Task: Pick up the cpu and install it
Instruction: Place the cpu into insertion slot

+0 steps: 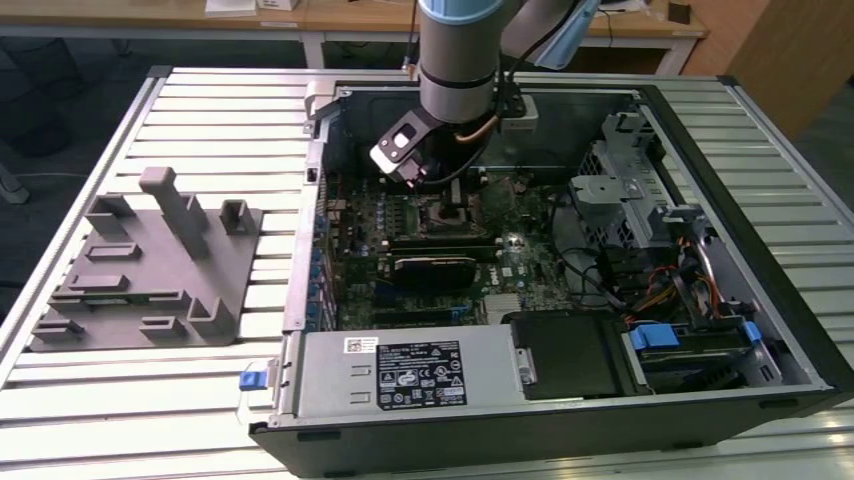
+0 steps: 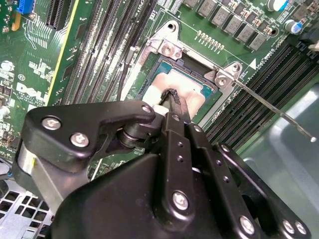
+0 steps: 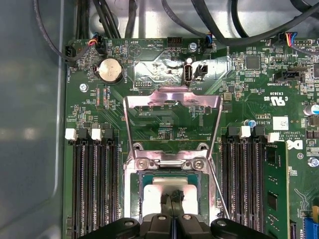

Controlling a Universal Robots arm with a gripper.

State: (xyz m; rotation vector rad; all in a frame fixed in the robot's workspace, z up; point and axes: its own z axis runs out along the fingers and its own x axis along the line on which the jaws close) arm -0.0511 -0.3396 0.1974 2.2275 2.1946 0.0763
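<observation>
The slatted metal table point(image 1: 200, 100) carries the whole job, ribbed and dull silver. On it lies the open computer case point(image 1: 534, 440), a dark steel box with thin stamped walls. At the exterior view's left rests a grey plastic tray point(image 1: 100, 255), matte, with square upright posts. The arm point(image 1: 461, 50) comes down into the case as a smooth grey cylinder.

Inside, the motherboard point(image 3: 164, 64) is glossy green laminate, crowded with small parts and flanked by long black memory slots point(image 3: 92, 184). The load plate point(image 3: 172, 97), bright bent sheet metal, is swung open and stands up from the socket frame point(image 2: 169, 47). Its thin wire lever point(image 2: 271, 108) juts free to one side.

The gripper point(image 2: 172, 99) is black, bolted together with round-headed screws. Its two narrow fingers are pressed together with no gap between them, and their tips are over the middle of the cpu point(image 2: 187, 89). Whether the tips rest on the cpu or stop just above it cannot be told.

The cpu lies flat within the socket frame, under the open plate, its pale satin top showing on either side of the fingers in both wrist views. It looks light, thin and quite rigid. The smooth lid would likely be slippery, and the underside is probably delicate (bent contacts are the usual casualty). Opposite edges seem the safest hold, with the chip kept level.
</observation>
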